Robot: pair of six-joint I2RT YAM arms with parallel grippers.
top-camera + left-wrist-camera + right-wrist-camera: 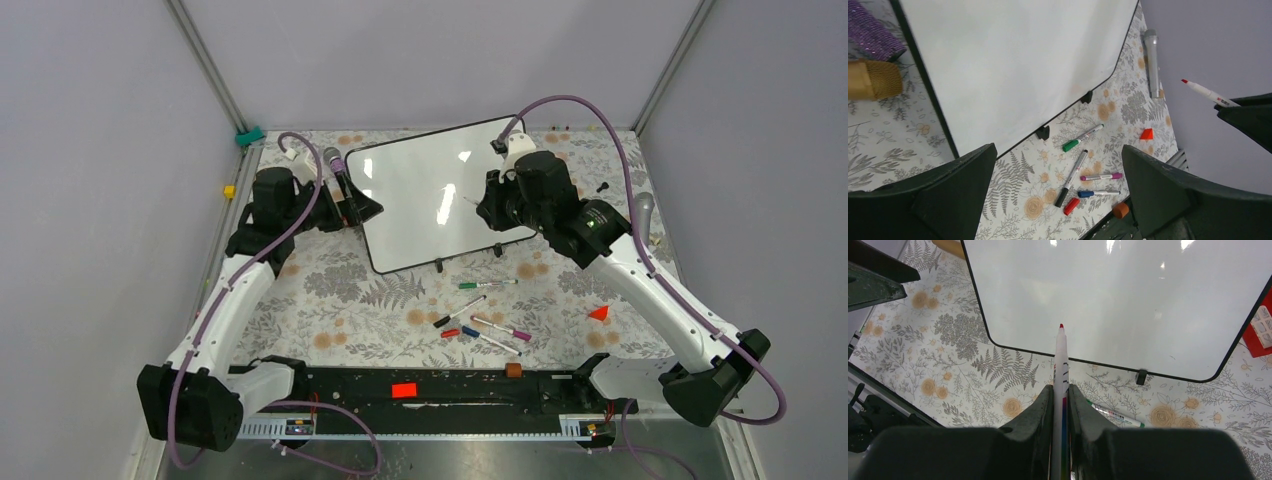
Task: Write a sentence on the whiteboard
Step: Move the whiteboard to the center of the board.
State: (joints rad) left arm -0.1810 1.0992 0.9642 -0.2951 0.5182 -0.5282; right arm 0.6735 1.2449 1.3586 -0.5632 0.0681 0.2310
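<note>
The whiteboard [430, 195] lies tilted at the back middle of the table, and its surface is blank; no red sentence shows on it in any view. My right gripper [492, 205] is shut on a red-tipped white marker [1061, 355] and holds it above the board's right near edge, tip pointing at the board [1118, 300]. I cannot tell whether the tip touches. My left gripper [358, 207] is open and empty at the board's left edge [1013, 65]. The marker [1205, 92] also shows in the left wrist view.
Loose markers lie in front of the board: green [487, 284], black [458, 312], pink [503, 328], blue [488, 340], with a red cap [450, 333]. A purple microphone [338, 170], a silver microphone [643, 215], a red wedge [599, 313] and an orange cylinder [514, 370] are nearby.
</note>
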